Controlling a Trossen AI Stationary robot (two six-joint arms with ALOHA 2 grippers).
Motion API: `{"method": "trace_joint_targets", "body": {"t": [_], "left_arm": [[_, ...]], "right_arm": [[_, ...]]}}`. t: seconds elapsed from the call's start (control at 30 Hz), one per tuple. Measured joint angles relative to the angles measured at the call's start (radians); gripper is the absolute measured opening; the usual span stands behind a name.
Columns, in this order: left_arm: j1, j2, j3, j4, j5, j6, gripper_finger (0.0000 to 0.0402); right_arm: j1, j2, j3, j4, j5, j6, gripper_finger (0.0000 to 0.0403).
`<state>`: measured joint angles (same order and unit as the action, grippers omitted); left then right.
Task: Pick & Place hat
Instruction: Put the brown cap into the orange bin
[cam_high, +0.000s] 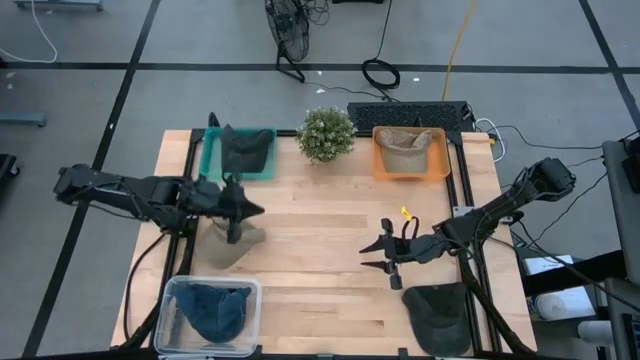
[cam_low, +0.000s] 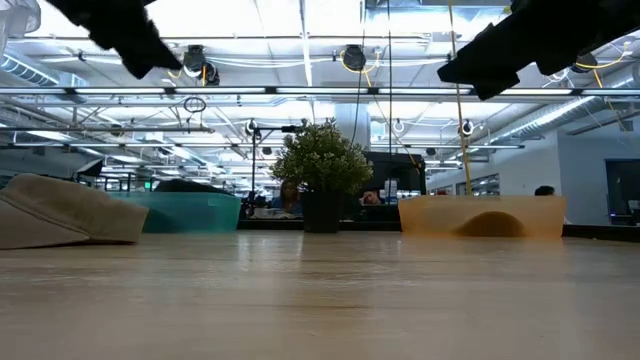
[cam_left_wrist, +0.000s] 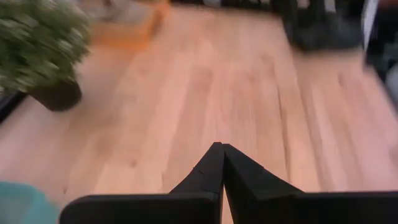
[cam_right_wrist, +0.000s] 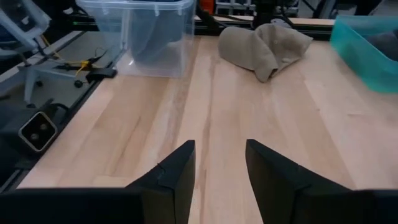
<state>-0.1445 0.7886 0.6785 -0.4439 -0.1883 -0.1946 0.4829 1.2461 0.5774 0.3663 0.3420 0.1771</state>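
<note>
- The wooden table (cam_high: 320, 255) is the largest thing; a wide bare part of it lies in the middle, between the two arms, with nothing standing there.
- The left arm (cam_high: 120, 190) comes in from the left edge, and the right arm (cam_high: 510, 205) comes in from the right edge.
- A clear bin (cam_high: 208, 310) stands at the near left corner with a dark blue hat inside.
- A teal bin (cam_high: 240, 152) stands at the far left edge with a dark hat in it.
- An orange bin (cam_high: 411, 153) stands at the far right with a tan hat inside.
- A dark hat (cam_high: 440, 315) lies at the near right edge of the table, just beside the right arm.
- A small potted plant (cam_high: 326, 133) stands at the far edge, between the teal bin and the orange bin.
- The beige hat (cam_high: 235, 243) lies on the table on the left side, between the teal bin and the clear bin, touched by no gripper.
- The left gripper (cam_high: 255, 211) is high above the beige hat, its fingers pressed together with nothing between them.
- The right gripper (cam_high: 372, 257) is over bare wood right of the middle, its fingers apart and empty, pointing toward the beige hat across free table.
</note>
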Motion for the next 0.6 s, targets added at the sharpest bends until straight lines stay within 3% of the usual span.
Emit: {"method": "trace_joint_targets", "body": {"t": [0.23, 0.47, 0.6], "left_arm": [[-0.145, 0.058, 0.0, -0.164, -0.083, 0.033, 0.001], [-0.229, 0.142, -0.001, -0.38, -0.061, -0.015, 0.0012], [-0.241, 0.19, 0.027, -0.416, -0.022, -0.063, 0.0043]], "right_arm": [[0.003, 0.0, 0.0, -0.001, -0.024, -0.002, 0.013], [0.003, 0.0, 0.0, -0.004, -0.058, -0.023, 0.013], [0.0, 0.0, 0.0, -0.004, -0.058, -0.085, 0.013]]}}
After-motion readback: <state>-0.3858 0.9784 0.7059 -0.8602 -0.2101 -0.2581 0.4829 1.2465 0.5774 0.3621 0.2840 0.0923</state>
